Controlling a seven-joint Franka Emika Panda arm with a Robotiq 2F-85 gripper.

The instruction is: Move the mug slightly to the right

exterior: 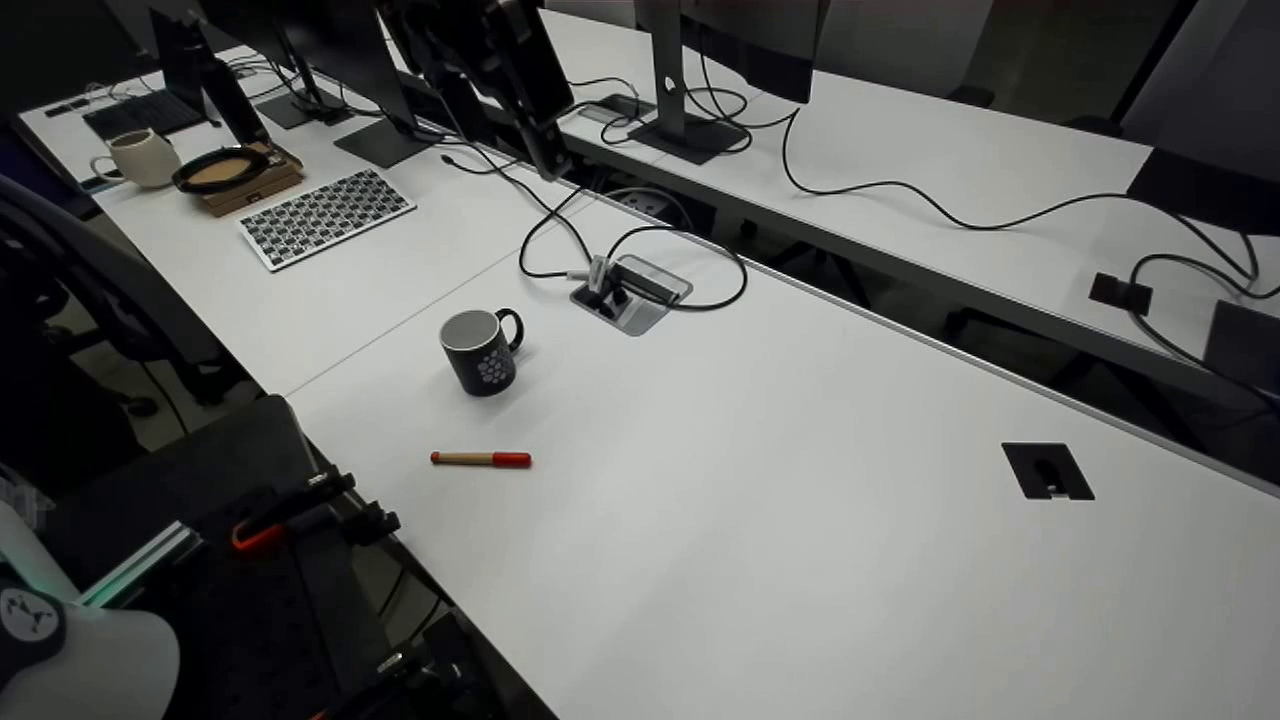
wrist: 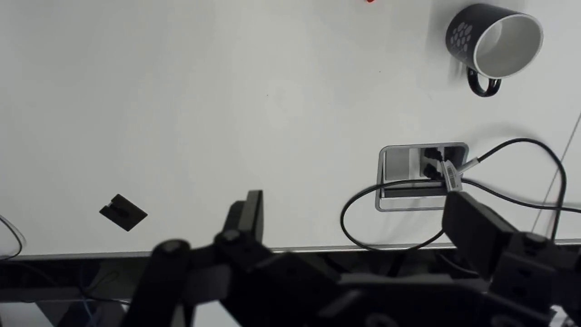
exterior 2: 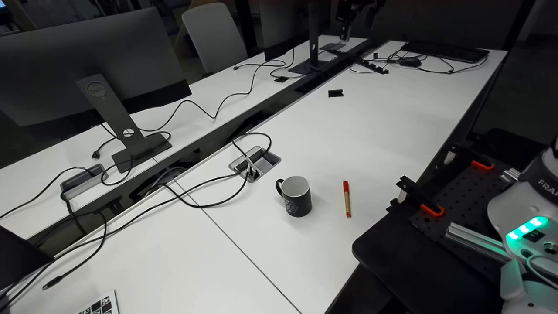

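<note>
Gripper (wrist: pixel 354 195) is held wide, prob. so mug (wrist: pixel 492 43) can be straddled; mug is stood upright, ungripped, approx. 1–2 o'clock of it in wrist view; marker (exterior: pixel 480 459) is laid at mug's 6 o'clock in an exterior view. White desk (exterior: pixel 800 520) is faintly shadowed; rm. is dimly lit, w/ monitor (exterior 2: pixel 87 65) set on facing desk (exterior 2: pixel 187 124).

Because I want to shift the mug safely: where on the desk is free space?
Bare desk lies broadly between the pen and the black plate, and also between the mug and the keyboard. It is crowded around the socket, where cables loop.
</note>
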